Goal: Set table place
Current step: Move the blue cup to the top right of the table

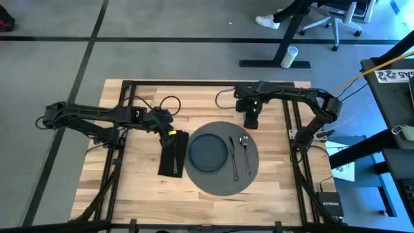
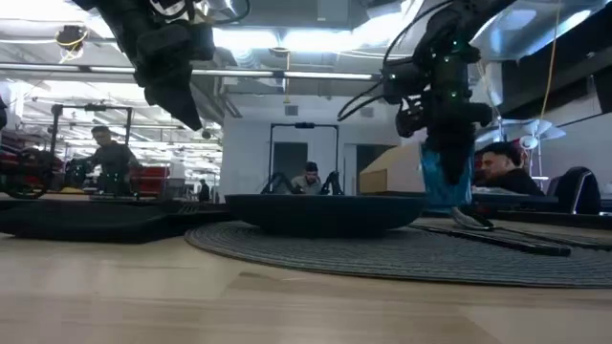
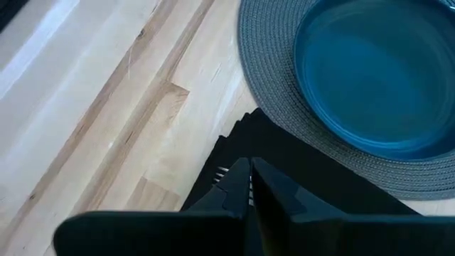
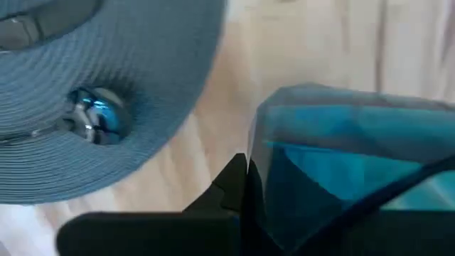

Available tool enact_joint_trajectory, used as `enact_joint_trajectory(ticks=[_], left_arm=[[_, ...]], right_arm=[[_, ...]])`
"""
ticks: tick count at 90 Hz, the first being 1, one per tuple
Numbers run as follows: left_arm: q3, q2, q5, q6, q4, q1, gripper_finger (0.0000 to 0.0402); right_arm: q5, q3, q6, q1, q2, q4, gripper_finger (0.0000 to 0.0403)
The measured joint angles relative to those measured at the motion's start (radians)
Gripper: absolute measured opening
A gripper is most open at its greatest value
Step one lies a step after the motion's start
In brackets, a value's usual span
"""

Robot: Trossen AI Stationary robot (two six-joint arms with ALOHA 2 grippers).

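The round grey placemat lies on the table, with the dark blue-grey plate on its left half and the knife and spoon on its right. Left of the mat lies the black napkin. My left gripper hovers over the napkin's far end, shut and empty above the fork. My right gripper stands at the mat's far edge, shut on the teal cup. My left gripper has nothing between its two fingers, which point down at the napkin. Only the fork's tines show in the left wrist view, beside the fingertips; the rest is hidden by the gripper. The fork lies on the napkin. My right gripper holds the cup by its wall, near the rim, from above. One finger lies against the outside; the other is hidden by the cup. The cup hangs upright below the gripper. Whether its base touches the table I cannot tell.
Black metal rails frame the table's far and side edges. Bare wood shows on the near part of the table and left of the napkin. People sit in the room beyond the table.
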Motion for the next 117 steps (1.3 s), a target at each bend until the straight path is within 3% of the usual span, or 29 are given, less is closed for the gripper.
enact_joint_trajectory(ticks=[37,85,117], left_arm=[[0.000,0.000,0.000,-0.003,0.000,0.000,0.0000],[0.000,0.000,0.000,-0.013,-0.016,0.000,0.0000],[0.000,0.000,0.024,-0.030,-0.074,-0.028,0.0000]], right_arm=[[0.028,0.000,0.024,0.070,0.043,0.003,0.0001],[-0.035,0.000,0.018,0.093,0.053,0.060,0.0002],[-0.041,0.000,0.036,0.092,0.052,0.070,0.0074]])
